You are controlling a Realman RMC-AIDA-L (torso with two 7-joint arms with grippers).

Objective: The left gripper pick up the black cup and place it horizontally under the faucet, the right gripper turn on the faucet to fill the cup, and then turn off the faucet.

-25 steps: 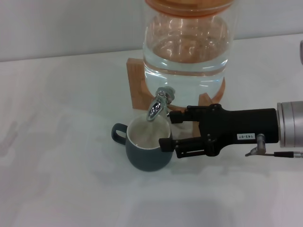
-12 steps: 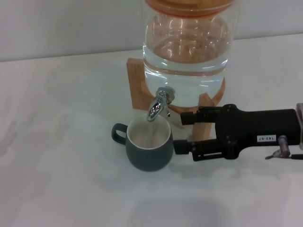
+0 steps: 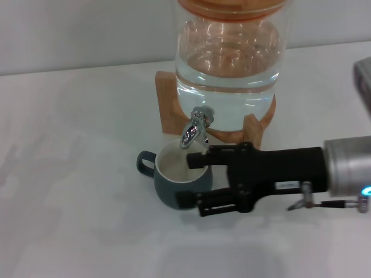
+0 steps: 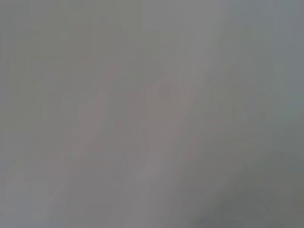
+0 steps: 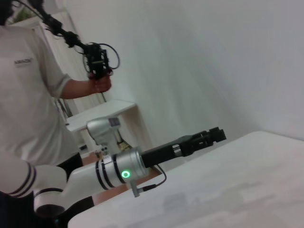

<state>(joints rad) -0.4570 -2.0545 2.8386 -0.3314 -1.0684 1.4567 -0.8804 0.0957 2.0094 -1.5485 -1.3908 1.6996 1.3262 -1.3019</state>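
While the long black boxy right gripper (image 3: 191, 180) reaches in with fingers spread either side of its right half, the small rounded charcoal cup (image 3: 165, 190) with the cream inside sits upright on the white table (image 3: 69, 174), loop handle pointing left. Just behind and above it hangs the shiny chrome faucet (image 3: 194, 128) on the clear glass water jar (image 3: 229, 63), perched on a wooden stand (image 3: 165, 104). The silver-wristed left gripper (image 5: 216, 134) is off to the side in the air, can't tell if it's open.

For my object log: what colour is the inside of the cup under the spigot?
Cream-white inside the black cup, dark charcoal outside; the head view shows it best.
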